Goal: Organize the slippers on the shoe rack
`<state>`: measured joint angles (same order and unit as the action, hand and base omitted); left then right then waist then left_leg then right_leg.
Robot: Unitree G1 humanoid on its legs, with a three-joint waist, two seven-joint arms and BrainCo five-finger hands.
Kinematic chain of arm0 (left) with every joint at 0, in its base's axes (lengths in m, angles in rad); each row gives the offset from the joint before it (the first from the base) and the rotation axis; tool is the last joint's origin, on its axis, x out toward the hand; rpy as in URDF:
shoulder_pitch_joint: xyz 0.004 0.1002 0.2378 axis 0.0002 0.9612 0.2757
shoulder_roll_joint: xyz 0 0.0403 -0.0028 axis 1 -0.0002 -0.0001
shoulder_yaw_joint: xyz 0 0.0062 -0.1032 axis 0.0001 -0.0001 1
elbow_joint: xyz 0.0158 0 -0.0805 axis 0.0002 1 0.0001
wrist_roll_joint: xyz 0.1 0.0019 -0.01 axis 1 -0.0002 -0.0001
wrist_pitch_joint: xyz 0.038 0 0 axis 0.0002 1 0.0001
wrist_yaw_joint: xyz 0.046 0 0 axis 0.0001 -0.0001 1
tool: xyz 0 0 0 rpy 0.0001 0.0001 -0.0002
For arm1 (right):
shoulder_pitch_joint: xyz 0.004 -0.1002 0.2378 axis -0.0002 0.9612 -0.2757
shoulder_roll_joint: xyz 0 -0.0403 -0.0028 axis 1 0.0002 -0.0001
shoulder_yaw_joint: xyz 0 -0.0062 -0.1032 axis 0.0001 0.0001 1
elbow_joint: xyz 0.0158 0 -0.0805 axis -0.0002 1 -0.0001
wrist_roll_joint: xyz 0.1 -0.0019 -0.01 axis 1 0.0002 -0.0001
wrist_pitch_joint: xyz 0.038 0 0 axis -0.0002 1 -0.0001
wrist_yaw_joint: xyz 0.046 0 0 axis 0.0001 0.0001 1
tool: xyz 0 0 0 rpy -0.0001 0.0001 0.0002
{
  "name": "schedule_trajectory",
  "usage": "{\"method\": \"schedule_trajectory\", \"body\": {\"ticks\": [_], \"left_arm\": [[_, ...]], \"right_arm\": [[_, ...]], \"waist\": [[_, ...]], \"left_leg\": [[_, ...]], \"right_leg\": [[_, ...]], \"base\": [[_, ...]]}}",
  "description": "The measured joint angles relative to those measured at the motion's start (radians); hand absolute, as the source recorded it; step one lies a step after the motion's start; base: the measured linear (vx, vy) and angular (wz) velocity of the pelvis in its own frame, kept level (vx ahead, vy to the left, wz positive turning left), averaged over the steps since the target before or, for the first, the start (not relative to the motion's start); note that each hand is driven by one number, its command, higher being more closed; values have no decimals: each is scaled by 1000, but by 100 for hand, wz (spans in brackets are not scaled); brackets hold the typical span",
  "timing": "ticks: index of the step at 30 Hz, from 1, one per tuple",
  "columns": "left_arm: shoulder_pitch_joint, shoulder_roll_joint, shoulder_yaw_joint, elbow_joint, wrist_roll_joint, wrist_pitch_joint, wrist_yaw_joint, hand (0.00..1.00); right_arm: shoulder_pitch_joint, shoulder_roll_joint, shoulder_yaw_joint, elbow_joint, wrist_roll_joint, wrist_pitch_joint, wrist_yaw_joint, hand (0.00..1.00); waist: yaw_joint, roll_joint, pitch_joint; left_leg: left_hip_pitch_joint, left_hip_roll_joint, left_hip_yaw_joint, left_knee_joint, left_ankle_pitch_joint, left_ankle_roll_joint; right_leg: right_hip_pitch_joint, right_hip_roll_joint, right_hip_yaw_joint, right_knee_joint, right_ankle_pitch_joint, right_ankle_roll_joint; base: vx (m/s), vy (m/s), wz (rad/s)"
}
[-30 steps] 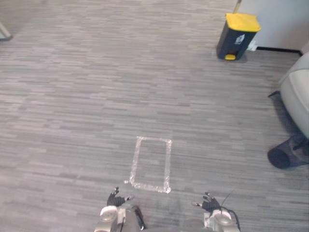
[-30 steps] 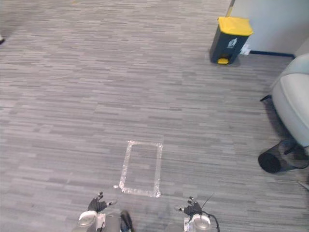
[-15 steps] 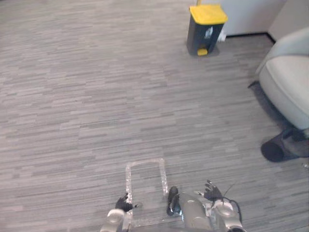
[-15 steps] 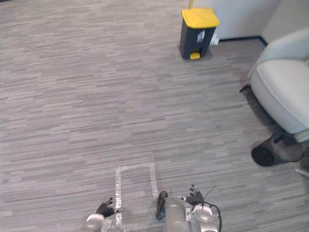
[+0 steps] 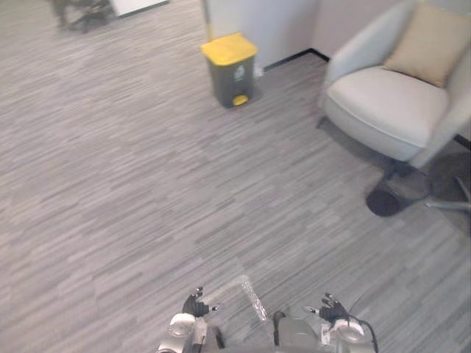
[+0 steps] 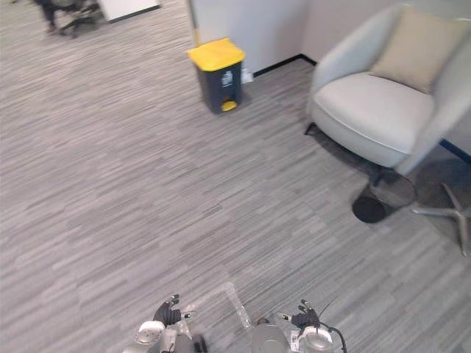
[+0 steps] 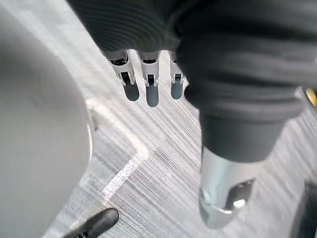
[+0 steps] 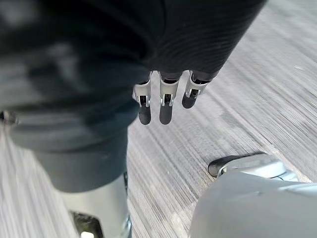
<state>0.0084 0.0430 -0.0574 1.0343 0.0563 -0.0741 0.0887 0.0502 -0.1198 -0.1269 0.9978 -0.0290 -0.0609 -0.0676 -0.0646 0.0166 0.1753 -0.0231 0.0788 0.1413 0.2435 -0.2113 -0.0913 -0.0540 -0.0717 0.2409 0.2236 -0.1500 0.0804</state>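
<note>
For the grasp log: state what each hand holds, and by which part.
Nothing is held. The left hand and right hand both hang empty, fingers straight, above the grey floor.

floor (image 5: 132, 184): grey streaked | bin (image 5: 230, 70): dark grey, yellow lid | armchair (image 5: 383, 103): pale grey | cushion (image 5: 430, 40): beige

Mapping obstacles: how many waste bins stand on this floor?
2. The dark grey pedal bin with a yellow lid stands by the white wall, left of the pale grey armchair; a small dark mesh bin is at the armchair's foot.
</note>
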Motion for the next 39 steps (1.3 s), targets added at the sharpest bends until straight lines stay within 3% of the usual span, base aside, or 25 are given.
{"method": "schedule_trajectory", "body": {"ticks": [3, 4, 6, 8, 9, 11, 12, 13, 14, 15, 16, 18, 19, 21, 22, 23, 25, 26, 27, 28, 29, 31, 34, 39], "left_arm": [[5, 37, -1, 0, 0, 2, 0, 0], [6, 39, -2, 2, 0, 2, 0, 0], [3, 43, -6, 19, 0, 5, 1, 0], [-1, 43, -31, 21, 0, 17, 1, 0], [-3, 37, -39, 21, 0, 18, 1, 0], [2, 10, -40, 21, 0, 19, 1, 0], [1, 1, -41, 21, 0, 19, 0, 0], [-2, -4, -42, 22, 0, 19, -2, 0], [3, -11, -42, 27, 1, 15, -5, 0], [6, -21, -42, 26, 2, 14, -5, 0], [4, -19, -41, 26, 3, 14, -6, 0], [4, 11, -38, 17, 14, 22, -7, 0], [3, 18, -37, 13, 19, 22, -7, 0], [4, 20, -15, 3, 21, 22, -6, 0], [11, 19, 2, 1, 21, 21, -4, 0], [13, 14, 12, -1, 21, 18, -3, 0], [12, 10, 19, -3, 19, 14, -3, 0], [13, 9, 20, -3, 18, 13, -2, 0], [15, 9, 22, -3, 18, 13, 1, 0], [18, 4, 21, -1, 16, 13, 3, 0], [17, 0, 20, 0, 11, 14, 6, 0], [16, 12, 19, 4, 9, 15, 9, 0], [12, 22, -3, 5, 9, 16, 9, 0], [12, 13, -12, 20, 9, 16, 7, 0]], "right_arm": [[52, 26, 16, 3, 0, 6, -1, 0], [52, 26, 15, 3, 1, 5, -1, 0], [33, 16, 16, 3, -1, 5, -1, 0], [30, 4, 20, -1, -5, 4, -1, 0], [30, 0, 21, -1, -5, 2, -1, 0], [31, -33, 20, 0, -6, 0, -2, 0], [31, -39, 20, 0, -6, 0, -2, 0], [30, -37, 19, 2, -6, 0, -4, 0], [27, -35, 14, 10, -10, 3, -6, 0], [30, -49, 11, 12, -10, 3, -6, 0], [28, -50, 11, 15, -11, 5, -8, 0], [22, -30, 13, 22, -10, 5, -10, 0], [23, -27, 13, 22, -10, 6, -9, 0], [27, -32, 17, 22, -9, 10, -10, 0], [28, -33, 19, 22, -8, 10, -11, 0], [25, -37, 18, 23, -8, 11, -12, 0], [26, -36, 11, 44, -8, 12, -15, 0], [29, -34, 9, 46, -7, 13, -15, 0], [35, -36, 9, 45, -3, 11, -16, 0], [43, -44, 9, 44, -2, 10, -16, 0], [51, -43, 7, 45, -1, 12, -18, 0], [65, -16, -17, 42, 1, 7, -19, 0], [81, 6, -35, 46, 2, 12, -21, 0], [89, 2, -66, 55, 9, 14, -15, 0]], "waist": [[0, -55, -21], [1, -54, -21], [1, -42, -18], [-4, -24, -17], [-5, -13, -16], [-8, 42, -25], [-10, 51, -30], [-10, 38, -22], [-6, 37, -25], [-15, 65, -37], [-13, 67, -38], [1, 17, -22], [5, 11, -15], [19, 18, -11], [22, 24, -11], [31, 25, -7], [32, 26, -4], [36, 27, -4], [37, 33, -6], [37, 51, -9], [36, 63, -19], [30, 17, -26], [30, -6, -39], [22, 16, -51]], "left_leg": [[40, -28, 92, -33, -15, 24], [49, -27, 115, -42, -15, 30], [93, -25, 212, -67, -4, 45], [112, -31, 244, -52, -4, 45], [121, -30, 260, -46, -4, 45], [148, -25, 305, -41, -4, 45], [147, -27, 317, -17, -4, 45], [119, -32, 313, 58, -6, 40], [143, -47, 312, -38, -28, 64], [159, -22, 312, -146, 50, 42], [162, -20, 309, -136, 36, 29], [93, 7, 333, 76, 16, -1], [74, 27, 338, 146, 10, -10], [33, 90, 333, 341, 5, -17], [8, 100, 312, 407, 10, -8], [-12, 85, 230, 425, -34, 22], [-15, 35, 113, 303, -103, 30], [-15, 18, 50, 219, -101, 28], [-8, 14, -8, 108, -78, 12], [-3, 34, -40, 28, 1, -16], [12, 30, -20, 16, 5, -1], [32, 2, -8, -17, 14, 6], [77, -28, 5, -106, 50, 26], [128, -45, 2, -160, 66, 32]], "right_leg": [[-18, -31, 13, -16, 28, 22], [-25, -32, -4, -8, 37, 24], [-90, -52, -178, 74, 43, 16], [-114, -94, -453, 116, 56, -21], [-112, -102, -511, 117, 66, -38], [-107, -109, -613, 117, 88, -72], [-101, -120, -640, 111, 90, -75], [-75, -138, -622, 79, 91, -77], [-55, -137, -599, 44, 96, -69], [-43, -101, -608, 5, 104, -54], [-41, -97, -601, -7, 100, -47], [-6, -101, -565, -76, 111, -37], [3, -96, -555, -88, 111, -37], [20, -60, -480, -103, 110, -47], [27, -52, -448, -104, 110, -51], [27, -50, -393, -105, 109, -54], [28, -52, -320, -109, 109, -54], [31, -53, -293, -111, 107, -42], [30, -45, -275, -111, 105, -22], [26, -24, -261, -121, 111, -9], [55, -28, -249, -152, 132, 13], [61, -55, -247, -165, 149, 23], [65, -77, -243, -180, 146, 31], [93, -84, -276, -205, 142, 36]], "base": [[133, 256, -78], [148, 193, -99], [155, 173, -112], [134, 94, -101], [137, 38, -89], [152, 65, -84], [130, 115, -64], [85, 96, -62], [40, 67, -46], [18, 25, -42], [36, 34, -48], [0, 0, -49], [-37, -50, -50], [29, -14, -89], [82, 86, -116], [75, 120, -113], [25, 156, -115], [-1, 167, -98], [-14, 139, -81], [-9, 147, -74], [78, 157, -50], [122, 147, -18], [133, 65, -3], [174, 38, -1]]}}
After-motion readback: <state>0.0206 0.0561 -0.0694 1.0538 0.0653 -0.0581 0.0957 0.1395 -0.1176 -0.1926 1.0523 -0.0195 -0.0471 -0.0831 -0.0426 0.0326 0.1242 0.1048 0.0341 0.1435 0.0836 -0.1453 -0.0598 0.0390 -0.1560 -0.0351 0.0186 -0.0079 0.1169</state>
